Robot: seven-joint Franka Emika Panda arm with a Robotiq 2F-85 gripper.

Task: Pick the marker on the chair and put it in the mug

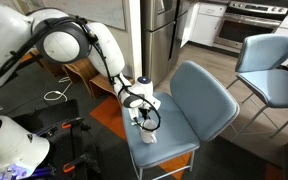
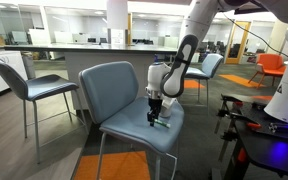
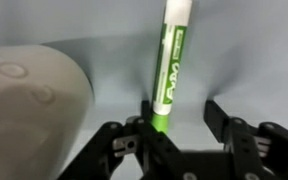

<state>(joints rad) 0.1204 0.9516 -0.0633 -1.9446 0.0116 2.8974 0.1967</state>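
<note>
The green marker (image 3: pixel 172 60) lies on the light blue seat of the chair (image 1: pixel 199 100), its near end between my jaws and against the left finger. My gripper (image 3: pixel 181 108) is open, the right finger standing apart from the marker. The white mug (image 3: pixel 29 95) stands on the seat just left of the gripper in the wrist view. In both exterior views the gripper (image 1: pixel 139 113) (image 2: pixel 156 112) points down at the seat of the chair (image 2: pixel 114 90). A bit of green marker (image 2: pixel 162 123) shows below it. The mug (image 1: pixel 147 136) sits near the seat's front edge.
A second blue chair with thin metal legs (image 1: pixel 274 70) (image 2: pixel 34 85) stands nearby. The backrest rises behind the gripper. A black stand with cables (image 2: pixel 259 140) and other robot hardware (image 1: pixel 9 150) stand beside the chair.
</note>
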